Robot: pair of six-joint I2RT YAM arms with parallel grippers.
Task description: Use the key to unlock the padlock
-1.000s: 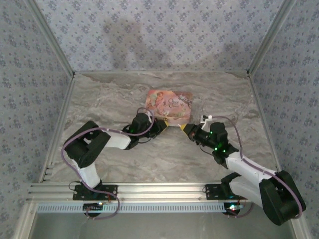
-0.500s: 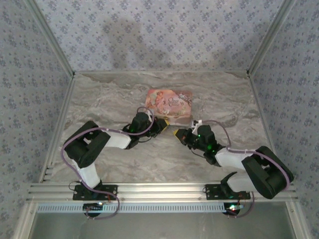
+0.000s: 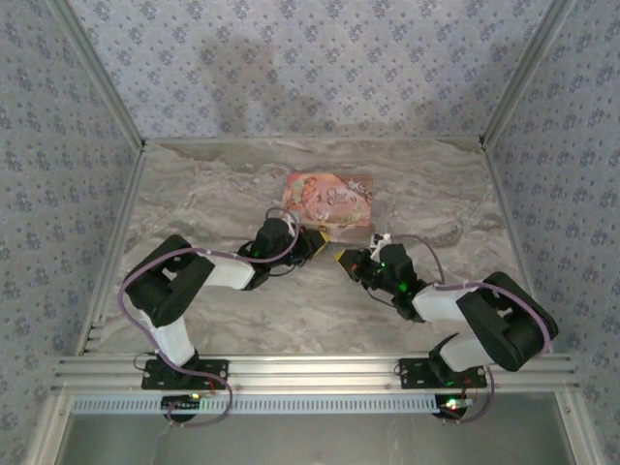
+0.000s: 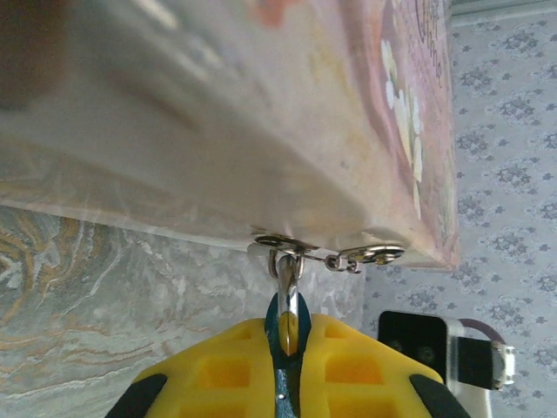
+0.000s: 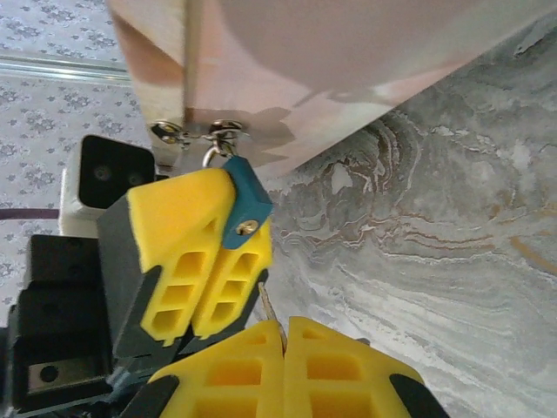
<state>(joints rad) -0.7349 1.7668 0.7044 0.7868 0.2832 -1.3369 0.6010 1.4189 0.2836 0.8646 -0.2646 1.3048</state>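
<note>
The pink picture box [image 3: 329, 201] lies at the table's middle back. My left gripper [image 4: 285, 348] is shut on the small blue padlock [image 4: 285, 324]. The padlock's silver shackle [image 4: 287, 277] hangs through the hasp rings on the box's near edge [image 4: 261, 157]. In the right wrist view the padlock [image 5: 242, 202] sits between the left yellow fingers [image 5: 187, 252], its brass keyhole facing me. My right gripper [image 5: 284, 329] is shut on the thin key [image 5: 268, 306], whose tip points up toward the padlock, a short way below it. From above, the two grippers [image 3: 318, 241] [image 3: 341, 259] nearly meet.
The marble table [image 3: 223, 194] is walled by patterned panels and aluminium posts [image 3: 504, 87]. The left wrist's black and white camera housing [image 5: 100, 178] sits just behind the left fingers. Both forearms lie low over the table's near half.
The right arm has swung left and folded its elbow, bringing the key close to the left gripper. The left gripper and padlock have stayed put.
</note>
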